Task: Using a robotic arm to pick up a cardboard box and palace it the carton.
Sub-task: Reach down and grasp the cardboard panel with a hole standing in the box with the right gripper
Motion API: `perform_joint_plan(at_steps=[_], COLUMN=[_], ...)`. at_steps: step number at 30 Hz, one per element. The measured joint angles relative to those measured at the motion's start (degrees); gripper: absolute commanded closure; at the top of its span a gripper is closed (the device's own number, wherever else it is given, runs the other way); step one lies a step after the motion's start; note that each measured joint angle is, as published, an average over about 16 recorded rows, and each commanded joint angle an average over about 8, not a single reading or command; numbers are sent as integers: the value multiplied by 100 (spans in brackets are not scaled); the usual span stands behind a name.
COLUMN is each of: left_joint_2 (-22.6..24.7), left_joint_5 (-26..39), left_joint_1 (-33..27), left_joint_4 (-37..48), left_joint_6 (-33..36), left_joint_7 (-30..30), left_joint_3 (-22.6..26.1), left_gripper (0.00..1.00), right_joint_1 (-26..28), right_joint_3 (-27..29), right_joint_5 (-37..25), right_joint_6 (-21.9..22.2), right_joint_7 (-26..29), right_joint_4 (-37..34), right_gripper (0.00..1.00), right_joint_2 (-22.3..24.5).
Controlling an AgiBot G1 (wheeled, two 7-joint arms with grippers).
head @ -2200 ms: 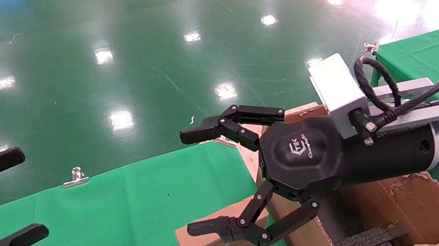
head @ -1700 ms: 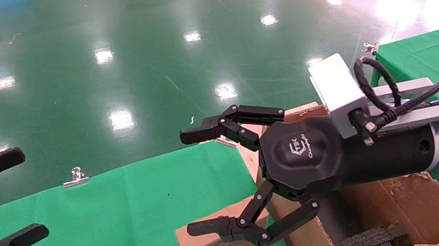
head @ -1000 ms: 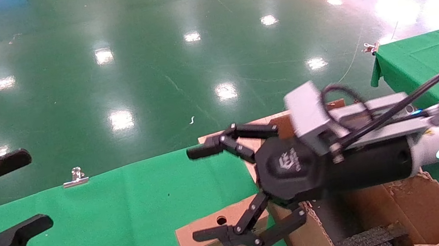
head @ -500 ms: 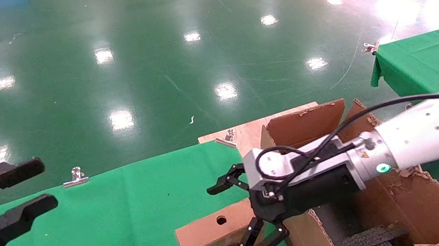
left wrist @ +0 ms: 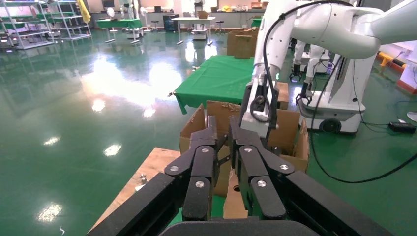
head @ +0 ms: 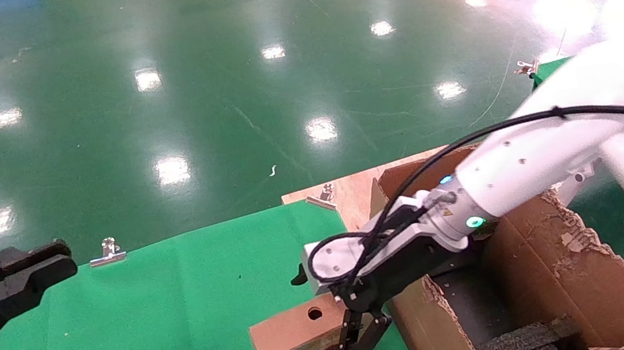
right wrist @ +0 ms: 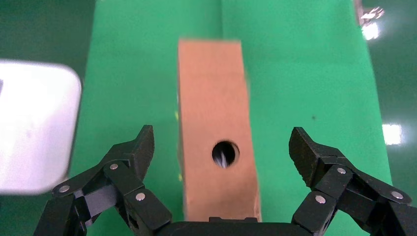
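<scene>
1. Over the near end of the cardboard box [head: 297,340], the right tool [head: 334,315] is poised with its fingers spread wide on either side of the brown top face; nothing is gripped, and in the right wrist view a clear gap shows between each fingertip and the box [right wrist: 216,128]; the spread appears chosen so that the narrow width can be straddled before closing.
2. The robotic arm [head: 535,158] is reached across the carton [head: 527,266] from the right, bent downward at the wrist so that the tool points down at the box; by judgement, the approach step is in hand and the grasp is not yet made.
3. The box is laid flat on the green-clothed desk [head: 152,313], just beside the carton's near wall, apparently so that only a short carry is needed; whether the two touch cannot be told.
4. The box is seen as small, closed, oblong and plain brown, with a small round hole [right wrist: 225,153] in its top and a darker, taped-looking side facing the head camera.
5. The carton stands open, with ragged torn flaps and black foam [head: 526,341] inside.
6. The left tool [head: 60,262] is held idle above the desk's left part, well apart from the box, its fingers drawn nearly together on nothing.
</scene>
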Motion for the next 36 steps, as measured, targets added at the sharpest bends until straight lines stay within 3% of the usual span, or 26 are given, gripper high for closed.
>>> perform_joint_plan(at_steps=[4,5,10,12,13,18,19,36], left_joint_2=[0,0,0,0,-1,-1,-1,-1], left_joint_5=[0,0,0,0,0,0,0,0], left_joint_1=[0,0,0,1,1,1,1,2], left_joint_4=[0,0,0,1,1,1,1,2], left_joint_6=[0,0,0,-1,-1,-1,-1,-1], left_joint_7=[0,0,0,0,0,0,0,0], left_joint_3=[0,0,0,0,0,0,0,0], left_gripper=[100,95,32,7,0,0,0,0], right_joint_1=[205,246,411,458,476,528,533,502], right_joint_3=[-236,-290,-514,-583,-611,-697,-705,-666], right_joint_5=[-313,-375,-603,-661,-683,-745,-750,-713], right_joint_6=[-41,-48,-82,-92,-95,-103,-103,-98], right_joint_7=[-38,-51,-104,-120,-127,-144,-145,-143], right_joint_4=[-37,-43,-70,-74,-73,-73,-73,-64], right_gripper=[0,0,0,16,29,91,97,100], right_joint_2=[-185,-222,-362,-396,-408,-442,-444,-424])
